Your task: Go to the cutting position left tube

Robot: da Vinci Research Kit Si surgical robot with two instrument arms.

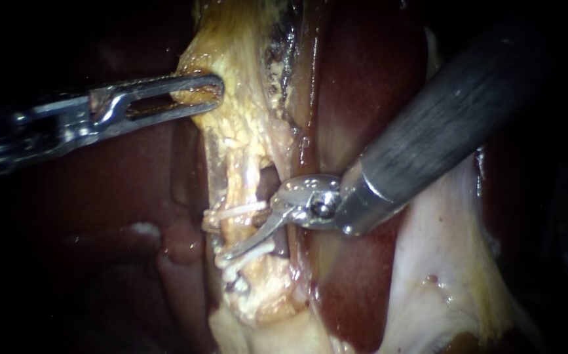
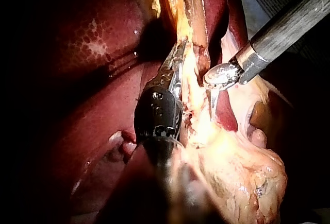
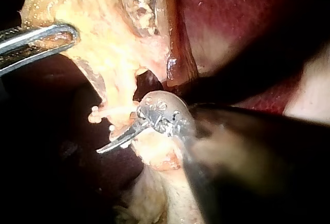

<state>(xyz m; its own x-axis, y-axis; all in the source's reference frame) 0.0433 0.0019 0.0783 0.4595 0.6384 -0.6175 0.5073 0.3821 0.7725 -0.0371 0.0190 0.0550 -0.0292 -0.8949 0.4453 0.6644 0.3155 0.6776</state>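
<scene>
Between white clips (image 1: 238, 211), the pale left tube (image 1: 236, 190) touches the right instrument (image 1: 228, 254), hand closed; the left instrument (image 1: 211, 92) grips tissue (image 1: 244, 105).

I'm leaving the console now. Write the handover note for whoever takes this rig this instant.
Left instrument: jaws shut on the pale fatty tissue above the clips, holding it.
Right instrument: its curved tip lies across the clipped tube, between the upper clip and the lower clips.
Done: the tip is at the gap between the clips.
Left: check the placement; the tube is uncut.
</scene>
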